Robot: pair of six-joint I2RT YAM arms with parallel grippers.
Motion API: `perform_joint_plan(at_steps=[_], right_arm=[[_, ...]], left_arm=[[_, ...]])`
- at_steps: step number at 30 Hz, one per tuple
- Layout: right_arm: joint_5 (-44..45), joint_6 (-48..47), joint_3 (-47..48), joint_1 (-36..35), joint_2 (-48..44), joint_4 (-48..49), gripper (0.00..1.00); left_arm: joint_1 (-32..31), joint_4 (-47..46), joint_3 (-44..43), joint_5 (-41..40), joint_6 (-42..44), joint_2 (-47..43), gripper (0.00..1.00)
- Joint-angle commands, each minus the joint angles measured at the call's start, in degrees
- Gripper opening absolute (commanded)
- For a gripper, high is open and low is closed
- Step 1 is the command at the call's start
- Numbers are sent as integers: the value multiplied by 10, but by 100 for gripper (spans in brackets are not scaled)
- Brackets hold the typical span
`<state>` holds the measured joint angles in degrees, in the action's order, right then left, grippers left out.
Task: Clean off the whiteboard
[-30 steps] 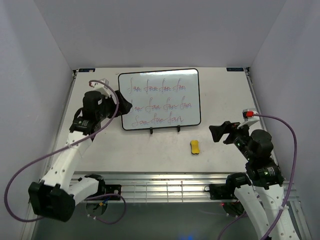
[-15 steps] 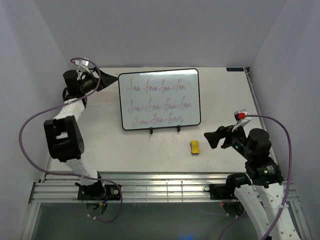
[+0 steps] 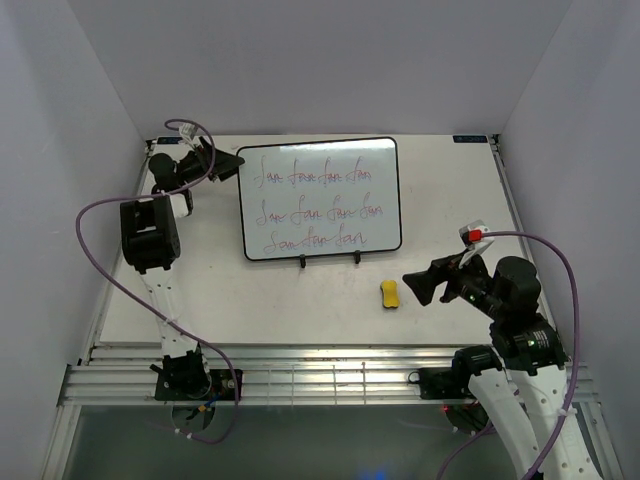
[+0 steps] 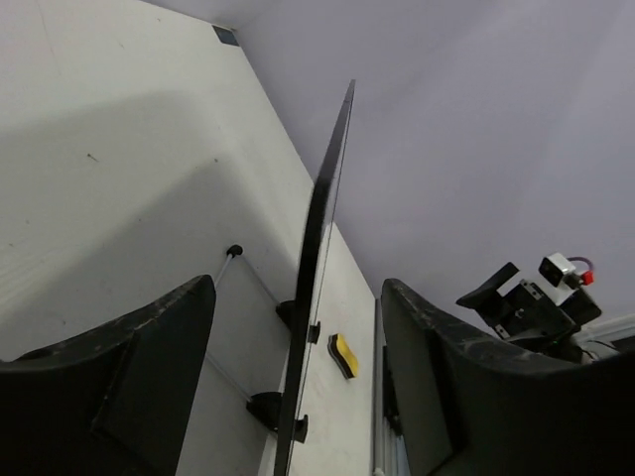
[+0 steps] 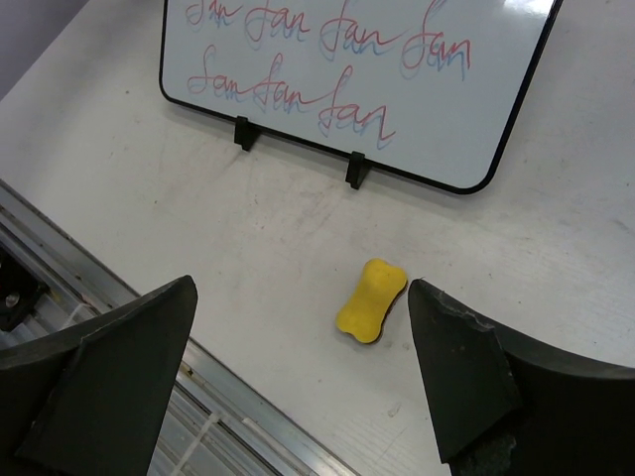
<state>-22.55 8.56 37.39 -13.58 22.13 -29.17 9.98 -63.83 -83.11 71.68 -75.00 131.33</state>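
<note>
**A:** At the far middle of the table [image 3: 300, 300], the whiteboard [image 3: 318, 198] leans on a thin pale wire stand [image 5: 242, 133]. Its face is smooth and white, with a thin black rim and rounded corners. Three lines of red cursive cross it.

**B:** And the table?

**A:** Matte off-white and lightly scuffed, with a ribbed metal rail [image 3: 330, 375] along its near edge. The eraser [image 3: 390, 294] is a small yellow block, pinched at the waist like a peanut. It lies flat near the board's right foot, apart from it.

**B:** The claws?

**A:** The left gripper [image 3: 225, 163] is at the board's far left corner, just beside the rim. Its dark fingers [image 4: 149, 347] are spread wide and hold nothing. In the wrist view the board shows edge-on between them, and I cannot tell whether they touch it. The right gripper [image 3: 414, 286] hangs just right of the eraser, also gaping and with nothing in it.

**B:** Room to move?

**A:** There is a wide bare band between the board's near edge and the rail. The right side of the table is open too. The left strip by the wall is narrow, and the left arm fills it.
</note>
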Motion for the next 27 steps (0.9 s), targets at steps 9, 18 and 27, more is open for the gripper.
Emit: perform_joint_plan(at_steps=[9,18,27], right_arm=[[-7,-20,16,-2,7,-7,94],[-6,-19,16,-2,3,-10,95],[-10,-20,14,-2,10,-7,96]], left_arm=[[-37,-39,-56,11,14,6,79],[-43,-47,-76,5,-7,29,50],[-43,-73,-102,11,-36,39,48]])
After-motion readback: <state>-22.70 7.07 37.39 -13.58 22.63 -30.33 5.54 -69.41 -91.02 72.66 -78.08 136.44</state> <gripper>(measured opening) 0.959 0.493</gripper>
